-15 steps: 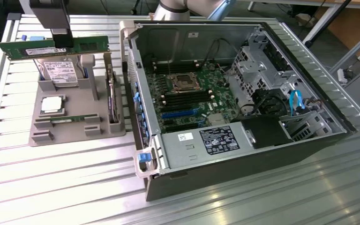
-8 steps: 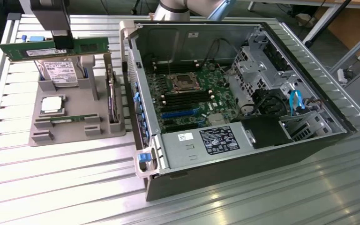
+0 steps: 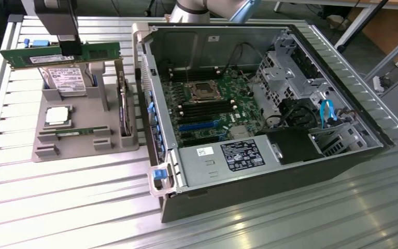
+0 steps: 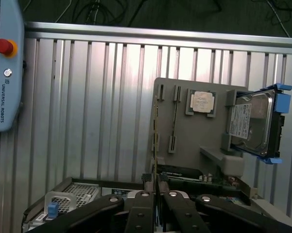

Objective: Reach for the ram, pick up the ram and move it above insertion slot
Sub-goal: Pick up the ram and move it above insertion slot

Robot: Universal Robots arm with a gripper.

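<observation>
The ram (image 3: 99,52), a long green strip with a white label, hangs in the air above the grey parts holder (image 3: 81,145) at the exterior view's left. My gripper (image 3: 68,46) is shut on its middle from above. In the wrist view the ram (image 4: 155,131) appears edge-on as a thin strip running out from between my fingers (image 4: 145,196), with the gripper (image 4: 156,194) closed on it. The black insertion slots (image 3: 209,110) lie on the motherboard inside the open computer case (image 3: 159,129), beside the processor socket (image 3: 202,89) and well to the right of the ram.
The holder carries a hard drive (image 3: 68,82), a square silver processor (image 3: 57,115) and another green strip (image 3: 74,132). The tall case wall stands between the holder and the motherboard. A teach pendant (image 4: 2,73) lies on the slatted aluminium table (image 3: 68,207).
</observation>
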